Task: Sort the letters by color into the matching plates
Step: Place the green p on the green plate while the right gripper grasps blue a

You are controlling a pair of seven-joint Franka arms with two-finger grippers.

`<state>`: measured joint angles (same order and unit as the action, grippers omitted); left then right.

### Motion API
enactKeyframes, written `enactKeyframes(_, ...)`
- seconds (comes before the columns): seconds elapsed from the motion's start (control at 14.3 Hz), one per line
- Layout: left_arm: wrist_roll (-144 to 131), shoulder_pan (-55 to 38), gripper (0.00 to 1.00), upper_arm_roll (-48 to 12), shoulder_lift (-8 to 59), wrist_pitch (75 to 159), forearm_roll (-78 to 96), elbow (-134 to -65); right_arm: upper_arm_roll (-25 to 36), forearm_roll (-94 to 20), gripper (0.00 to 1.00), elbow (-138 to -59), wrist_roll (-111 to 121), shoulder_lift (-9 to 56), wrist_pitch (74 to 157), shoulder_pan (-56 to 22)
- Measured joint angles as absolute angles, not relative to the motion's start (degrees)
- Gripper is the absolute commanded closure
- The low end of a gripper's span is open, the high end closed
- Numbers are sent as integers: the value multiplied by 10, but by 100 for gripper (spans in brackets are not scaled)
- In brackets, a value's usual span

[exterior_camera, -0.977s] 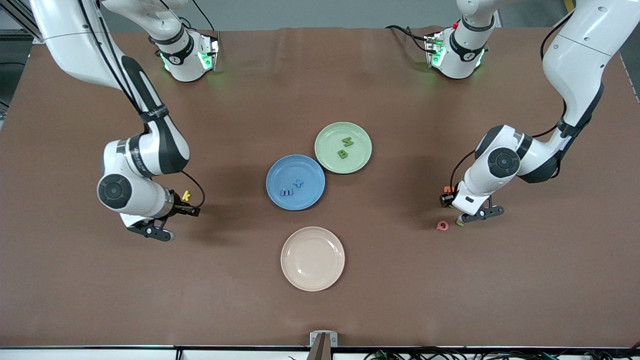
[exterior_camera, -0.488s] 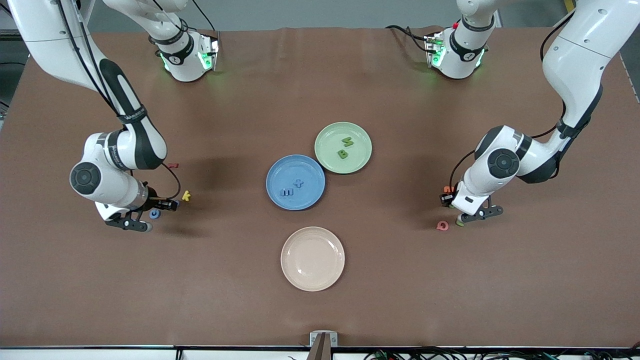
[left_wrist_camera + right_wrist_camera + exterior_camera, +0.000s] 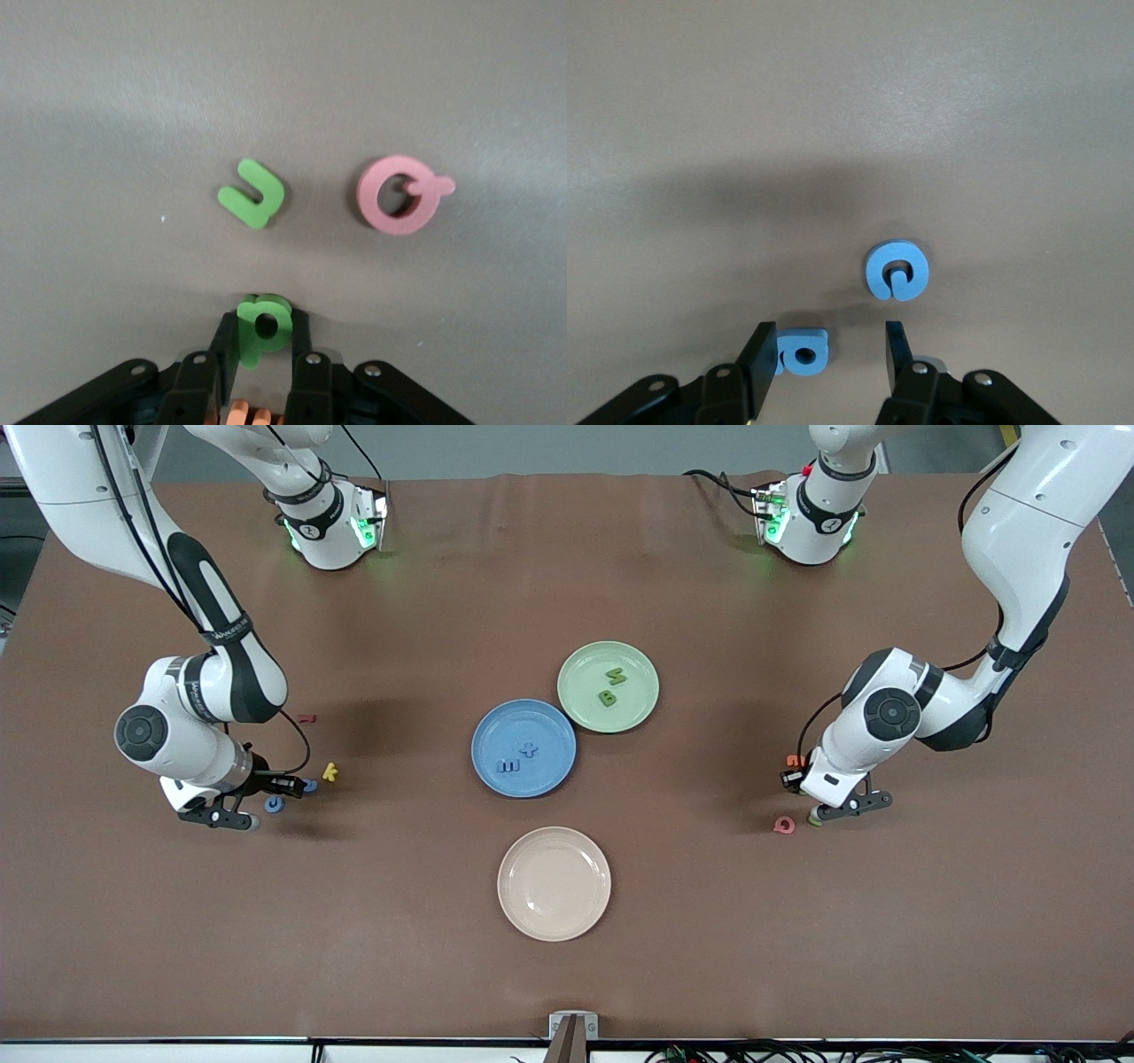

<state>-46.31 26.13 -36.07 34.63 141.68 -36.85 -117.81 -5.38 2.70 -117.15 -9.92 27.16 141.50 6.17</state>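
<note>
Left gripper, low at the left arm's table end, pinches a green letter; right gripper, fingers apart, straddles a blue letter on the table

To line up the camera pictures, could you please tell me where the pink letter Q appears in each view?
Front view: pink letter Q on the table toward the left arm's end, beside the left gripper.
Left wrist view: pink letter Q flat, apart from the green letter U.
Right wrist view: not in it.
Shared landmark: the held green letter, pinched in the left gripper.
</note>
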Motion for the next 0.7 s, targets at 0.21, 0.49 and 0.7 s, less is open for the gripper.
enactKeyframes(0.21, -472, 265, 100, -395, 331, 1360, -368, -1160, -56, 27, 43, -1177, -99, 273, 1428, 61)
enactKeyframes(0.49, -551, 257, 100, -488, 320, 1240, -368, -1125, -59, 27, 41, -1182, -99, 284, 1446, 60)
enactKeyframes(0.7, -612, 237, 100, -525, 322, 1228, -368, -1129, -61, 27, 41, -1182, -100, 294, 1453, 58)
